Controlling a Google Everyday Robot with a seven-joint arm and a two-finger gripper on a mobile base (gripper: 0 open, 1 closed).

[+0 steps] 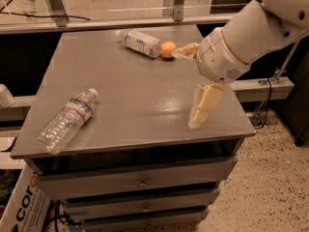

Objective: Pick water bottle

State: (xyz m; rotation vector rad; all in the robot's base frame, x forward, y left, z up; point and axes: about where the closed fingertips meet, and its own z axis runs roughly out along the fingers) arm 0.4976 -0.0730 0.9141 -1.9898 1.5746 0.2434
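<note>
The water bottle point(67, 120), slim, clear and ribbed with a white cap and a red-edged label band, lies on its side at the front left of the grey table point(130, 91). My gripper point(186, 87) hovers over the table's right side, far to the right of the bottle. It is open wide and empty, with one cream finger point(205, 103) pointing down toward the front edge and the other finger point(186, 51) reaching left near the orange.
A second bottle with a large white-and-blue label point(140, 41) lies at the back of the table, with a small orange point(168, 49) right beside it. Drawers point(140, 182) sit under the tabletop. A cardboard box point(21, 209) stands on the floor at the left.
</note>
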